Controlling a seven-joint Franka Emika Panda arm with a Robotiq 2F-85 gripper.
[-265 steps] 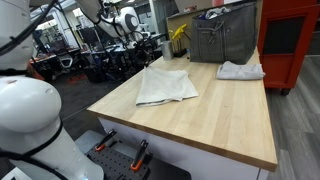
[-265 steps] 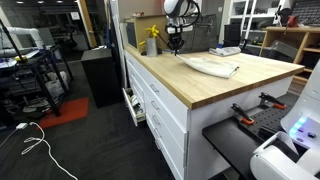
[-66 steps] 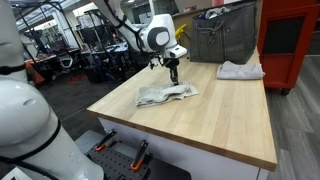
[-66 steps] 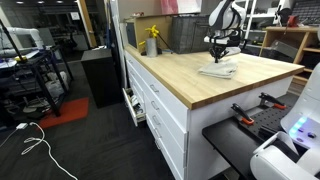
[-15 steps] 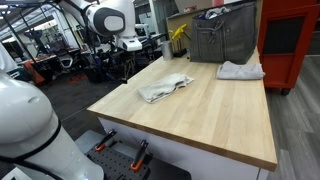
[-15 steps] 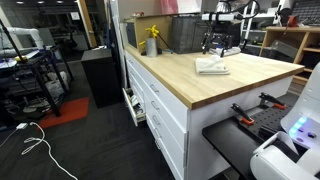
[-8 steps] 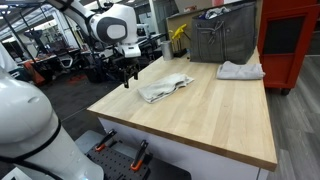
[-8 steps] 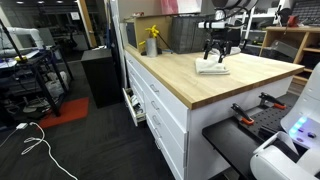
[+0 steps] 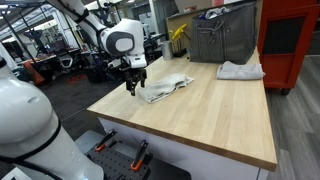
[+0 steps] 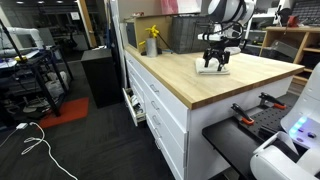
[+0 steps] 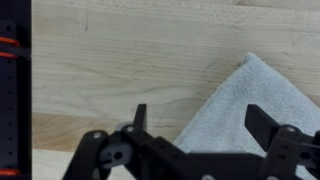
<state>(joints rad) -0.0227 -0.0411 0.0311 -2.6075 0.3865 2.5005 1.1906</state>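
A crumpled pale grey-white towel (image 9: 166, 88) lies on the light wooden worktop (image 9: 210, 110); it also shows as a small heap under the arm (image 10: 212, 68). My gripper (image 9: 135, 84) hangs open just above the towel's near-left end, fingers pointing down. From the wrist, the towel (image 11: 250, 100) fills the right half, one corner reaching between my open fingertips (image 11: 200, 118), which grip nothing. The left finger (image 11: 140, 116) is over bare wood, the right over cloth.
A second folded white cloth (image 9: 240, 70) lies at the far right of the worktop. A grey metal bin (image 9: 222, 38) and a yellow object (image 9: 179, 38) stand at the back. The worktop's left edge runs close beside my gripper; a red cabinet (image 9: 290, 40) stands behind.
The arm has swung in from beyond the worktop's left edge and come down over the towel's near end. The jaws have opened. The towel has not moved in the last second.
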